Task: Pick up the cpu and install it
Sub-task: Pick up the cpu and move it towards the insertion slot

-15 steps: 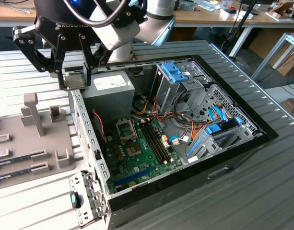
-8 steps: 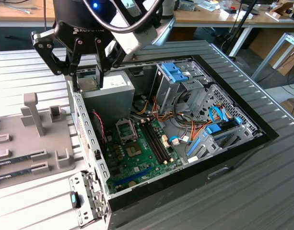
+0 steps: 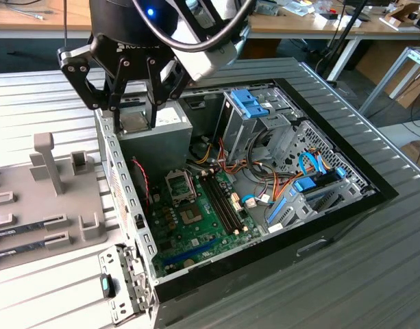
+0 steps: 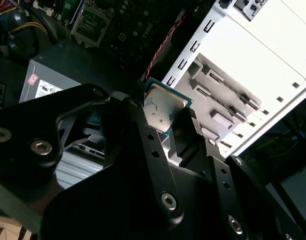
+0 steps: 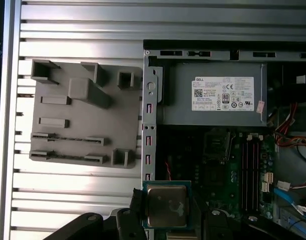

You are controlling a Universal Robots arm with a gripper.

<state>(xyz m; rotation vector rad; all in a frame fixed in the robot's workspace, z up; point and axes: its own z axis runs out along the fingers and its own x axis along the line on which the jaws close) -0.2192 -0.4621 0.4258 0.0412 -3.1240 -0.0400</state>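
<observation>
The cpu [image 3: 136, 122] is a small square chip with a silvery top and a thin green rim. It hangs flat in the air over the left wall of the open computer case, beside the grey power supply [image 3: 162, 137]. My gripper [image 3: 137, 118] is shut on the cpu, one black finger on each side. In both wrist views the cpu [image 4: 162, 106] [image 5: 166, 206] sits between the fingertips [image 5: 136, 206]. The empty processor socket [image 3: 179, 184] [image 5: 216, 145] lies on the green motherboard, lower and further inside the case.
A grey parts fixture [image 3: 52, 199] [image 5: 85, 115] with posts and slots rests on the ribbed table at the exterior view's left. Inside the case are memory slots [image 3: 223, 202], a drive cage with blue latches [image 3: 254, 106] and loose coloured cables [image 3: 275, 192]. The case's metal wall [image 3: 120, 178] stands under the gripper.
</observation>
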